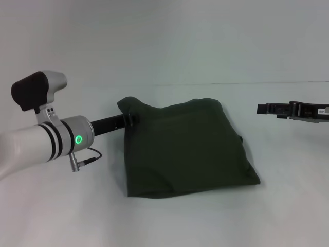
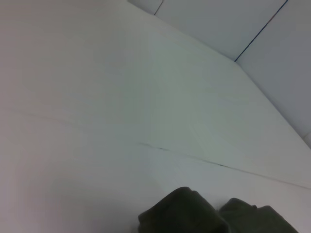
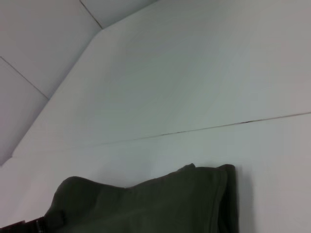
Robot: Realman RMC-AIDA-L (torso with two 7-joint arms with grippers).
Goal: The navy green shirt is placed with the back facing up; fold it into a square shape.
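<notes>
The navy green shirt (image 1: 187,149) lies folded into a rough square in the middle of the white table, plain side up. My left gripper (image 1: 131,119) reaches in from the left and is shut on the shirt's far left corner, which bunches up over its fingers. That bunched fabric (image 2: 184,213) shows in the left wrist view. My right gripper (image 1: 268,108) hovers to the right of the shirt, apart from it, near its far right corner. The right wrist view shows the shirt's far edge (image 3: 160,204).
The white table (image 1: 169,221) runs all around the shirt, with a thin seam line (image 3: 204,128) across it behind the cloth. A pale wall (image 1: 164,36) rises behind the table. A short cable (image 1: 90,158) hangs from my left wrist.
</notes>
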